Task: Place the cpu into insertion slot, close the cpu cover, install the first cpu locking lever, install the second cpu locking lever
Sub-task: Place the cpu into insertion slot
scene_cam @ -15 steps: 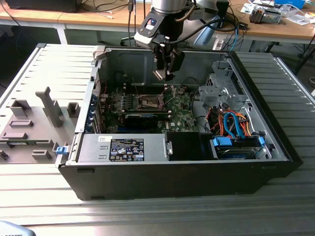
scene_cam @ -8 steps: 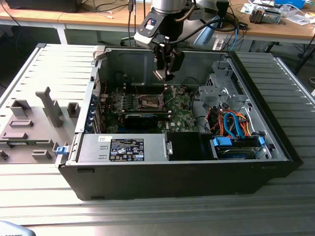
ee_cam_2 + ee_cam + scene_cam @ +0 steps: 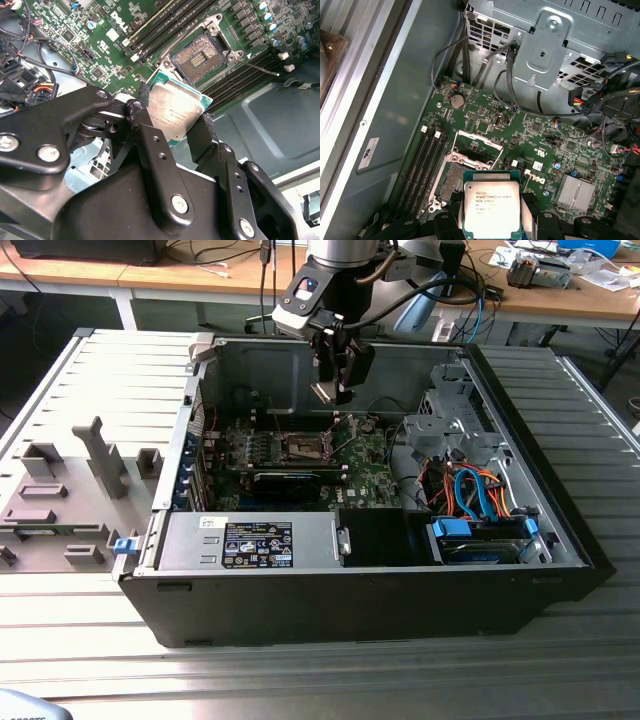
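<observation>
My gripper point(image 3: 334, 390) hangs inside the open computer case point(image 3: 370, 610), above the motherboard point(image 3: 300, 475). It is shut on the cpu point(image 3: 175, 112), a flat square chip with a silvery top on a green edge, also seen in the first wrist view as the cpu point(image 3: 491, 207). Black fingers point(image 3: 137, 112) press on its two opposite sides. The insertion slot point(image 3: 202, 57) lies bare a little beyond the chip, and the held chip partly covers the slot point(image 3: 451, 180) in the first wrist view. The cpu cover point(image 3: 476, 145) stands open. A thin locking lever point(image 3: 260, 66) sticks out beside the slot.
Memory slots point(image 3: 427, 160) run next to the socket. A metal drive cage point(image 3: 450, 420) and orange and blue cables point(image 3: 480, 490) sit on the exterior view's right, and a power supply point(image 3: 250, 540) at the front. Grey fixtures point(image 3: 70, 490) stand outside the case on the left.
</observation>
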Motion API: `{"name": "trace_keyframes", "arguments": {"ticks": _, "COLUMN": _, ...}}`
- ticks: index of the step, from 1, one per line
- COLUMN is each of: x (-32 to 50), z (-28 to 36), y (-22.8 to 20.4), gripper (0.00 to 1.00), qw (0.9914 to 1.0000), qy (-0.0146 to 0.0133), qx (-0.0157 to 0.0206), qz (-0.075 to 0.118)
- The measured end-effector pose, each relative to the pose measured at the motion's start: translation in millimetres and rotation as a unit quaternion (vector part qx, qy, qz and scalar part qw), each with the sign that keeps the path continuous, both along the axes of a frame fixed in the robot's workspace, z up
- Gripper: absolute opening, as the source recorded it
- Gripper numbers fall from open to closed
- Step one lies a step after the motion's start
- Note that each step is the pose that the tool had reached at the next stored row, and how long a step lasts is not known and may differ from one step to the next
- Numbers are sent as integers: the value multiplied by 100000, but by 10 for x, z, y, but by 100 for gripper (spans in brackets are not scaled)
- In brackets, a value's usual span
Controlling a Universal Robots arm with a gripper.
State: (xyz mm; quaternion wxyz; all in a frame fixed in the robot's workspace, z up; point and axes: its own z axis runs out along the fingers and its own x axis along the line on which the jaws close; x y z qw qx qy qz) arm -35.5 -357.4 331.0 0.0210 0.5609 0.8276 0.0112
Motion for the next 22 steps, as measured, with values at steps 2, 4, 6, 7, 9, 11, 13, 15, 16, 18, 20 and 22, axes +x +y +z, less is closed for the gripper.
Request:
{"name": "trace_keyframes", "arguments": {"ticks": 2, "x": 0, "z": 0, "y": 0, "gripper": 54, "qw": 100000, "qy": -1, "qx": 1, "qz": -47}}
{"name": "trace_keyframes", "arguments": {"ticks": 4, "x": 0, "z": 0, "y": 0, "gripper": 54, "qw": 100000, "qy": 2, "qx": -1, "qz": -90}}
{"name": "trace_keyframes", "arguments": {"ticks": 6, "x": 0, "z": 0, "y": 0, "gripper": 54, "qw": 100000, "qy": 4, "qx": -1, "qz": -135}}
{"name": "trace_keyframes", "arguments": {"ticks": 7, "x": 0, "z": 0, "y": 0, "gripper": 54, "qw": 100000, "qy": 1, "qx": 0, "qz": -159}}
{"name": "trace_keyframes", "arguments": {"ticks": 9, "x": 0, "z": 0, "y": 0, "gripper": 54, "qw": 100000, "qy": 3, "qx": -2, "qz": -218}}
{"name": "trace_keyframes", "arguments": {"ticks": 11, "x": 0, "z": 0, "y": 0, "gripper": 54, "qw": 100000, "qy": 1, "qx": 1, "qz": -258}}
{"name": "trace_keyframes", "arguments": {"ticks": 13, "x": 0, "z": 0, "y": 0, "gripper": 54, "qw": 99999, "qy": 3, "qx": 1, "qz": -358}}
{"name": "trace_keyframes", "arguments": {"ticks": 15, "x": 0, "z": 0, "y": 0, "gripper": 54, "qw": 99999, "qy": -1, "qx": 2, "qz": -417}}
{"name": "trace_keyframes", "arguments": {"ticks": 16, "x": 0, "z": 0, "y": 0, "gripper": 54, "qw": 99998, "qy": 0, "qx": -1, "qz": -559}}
{"name": "trace_keyframes", "arguments": {"ticks": 18, "x": 0, "z": 0, "y": 0, "gripper": 54, "qw": 99994, "qy": 2, "qx": 0, "qz": -1064}}
{"name": "trace_keyframes", "arguments": {"ticks": 20, "x": 0, "z": 0, "y": 0, "gripper": 54, "qw": 99993, "qy": 2, "qx": -4, "qz": -1210}}
{"name": "trace_keyframes", "arguments": {"ticks": 22, "x": 0, "z": 0, "y": 0, "gripper": 54, "qw": 99992, "qy": 1, "qx": -1, "qz": -1253}}
